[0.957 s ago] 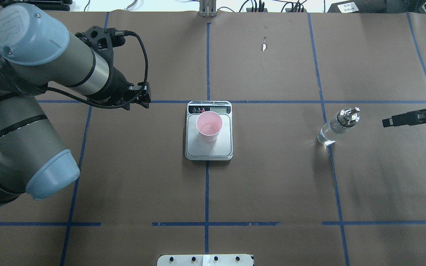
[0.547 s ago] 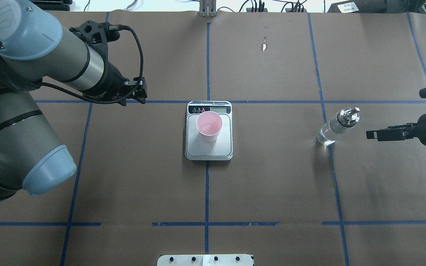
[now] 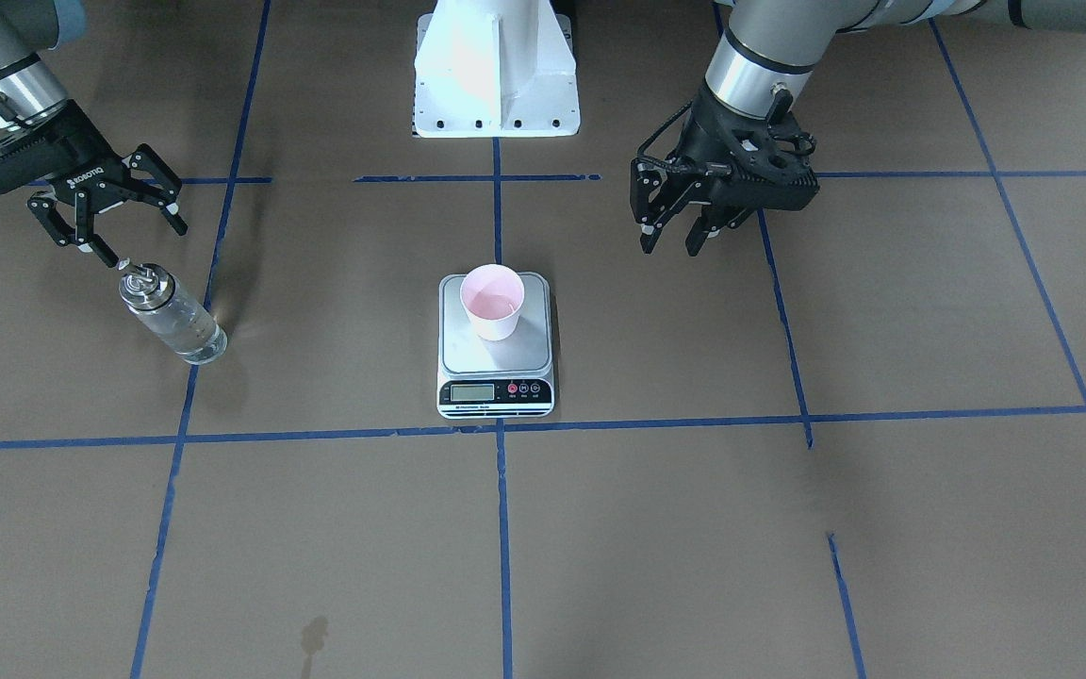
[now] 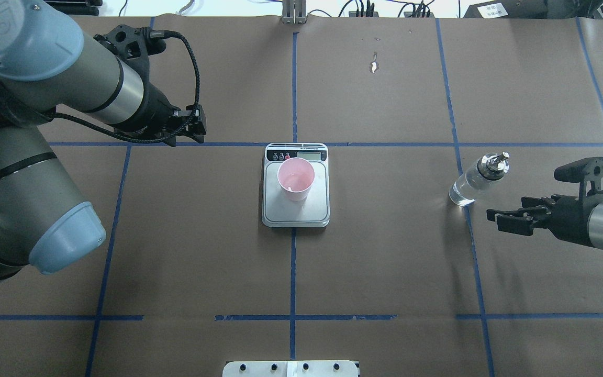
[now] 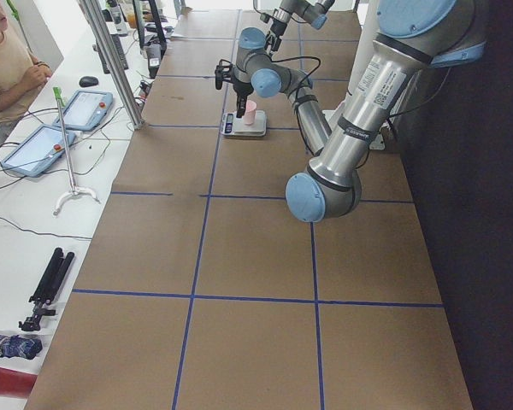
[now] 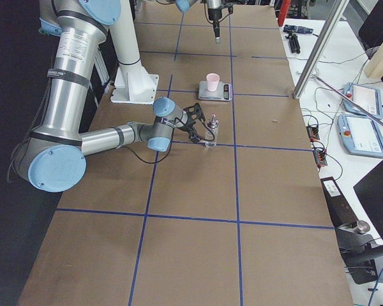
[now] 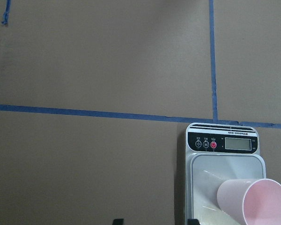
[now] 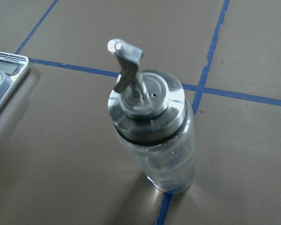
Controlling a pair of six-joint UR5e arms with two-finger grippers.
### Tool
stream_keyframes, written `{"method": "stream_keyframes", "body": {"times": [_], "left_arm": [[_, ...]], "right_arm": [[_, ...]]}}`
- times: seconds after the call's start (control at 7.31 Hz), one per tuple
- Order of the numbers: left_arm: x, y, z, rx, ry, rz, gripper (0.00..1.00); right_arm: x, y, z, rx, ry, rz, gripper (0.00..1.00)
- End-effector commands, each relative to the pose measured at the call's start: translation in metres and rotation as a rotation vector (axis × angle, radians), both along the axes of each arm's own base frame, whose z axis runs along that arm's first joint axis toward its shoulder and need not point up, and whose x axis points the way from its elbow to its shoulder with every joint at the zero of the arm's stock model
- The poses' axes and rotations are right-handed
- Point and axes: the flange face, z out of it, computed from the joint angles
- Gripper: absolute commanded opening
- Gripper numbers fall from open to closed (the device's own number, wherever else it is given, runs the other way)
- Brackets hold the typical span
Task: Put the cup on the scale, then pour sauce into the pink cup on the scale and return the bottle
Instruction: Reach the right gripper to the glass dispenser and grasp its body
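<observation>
The pink cup (image 4: 296, 179) stands upright on the silver scale (image 4: 296, 212) at the table's middle; it also shows in the front view (image 3: 492, 302) and the left wrist view (image 7: 253, 201). The clear glass bottle (image 4: 477, 179) with its silver cap and spout stands on the table to the right, apart from the scale. My right gripper (image 4: 498, 220) is open and empty, just beside the bottle (image 3: 171, 316), not touching it; the right wrist view shows the bottle (image 8: 152, 136) close up. My left gripper (image 4: 199, 125) is open and empty, left of and beyond the scale (image 3: 496, 354).
Brown paper with blue tape lines covers the table. The white robot base (image 3: 496, 75) stands at the robot's edge. Tablets (image 5: 85, 107) and a metal post (image 5: 111, 60) lie past the operators' side. An operator (image 5: 4, 60) sits there.
My right gripper has come in from the right edge, moving left and toward the robot's side, closer to the bottle. My left gripper has drifted slightly left and away from the scale.
</observation>
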Motion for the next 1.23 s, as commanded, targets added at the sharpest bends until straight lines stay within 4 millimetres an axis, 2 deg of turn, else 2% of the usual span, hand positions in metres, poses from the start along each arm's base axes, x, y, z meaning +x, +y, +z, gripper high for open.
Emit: {"method": "stream_keyframes", "body": {"times": [0.0, 0.27, 0.68, 0.82, 1.09], "left_arm": [[-0.002, -0.001, -0.001, 0.000, 0.001, -0.004, 0.57], [-0.005, -0.003, -0.001, 0.001, 0.002, -0.011, 0.57], [-0.005, -0.005, 0.001, -0.004, -0.003, -0.014, 0.58], [-0.004, -0.006, 0.003, -0.006, -0.005, -0.014, 0.58], [-0.004, -0.006, 0.003, -0.006, -0.006, -0.013, 0.58]], "right_arm": [[-0.007, 0.019, 0.009, 0.002, 0.034, 0.112, 1.00], [-0.029, 0.031, 0.006, 0.041, 0.040, 0.260, 1.00], [-0.059, 0.044, 0.000, 0.125, 0.101, 0.344, 1.00], [-0.078, 0.037, -0.016, 0.139, 0.111, 0.374, 1.00], [-0.083, 0.032, -0.015, 0.169, 0.138, 0.429, 1.00]]}}
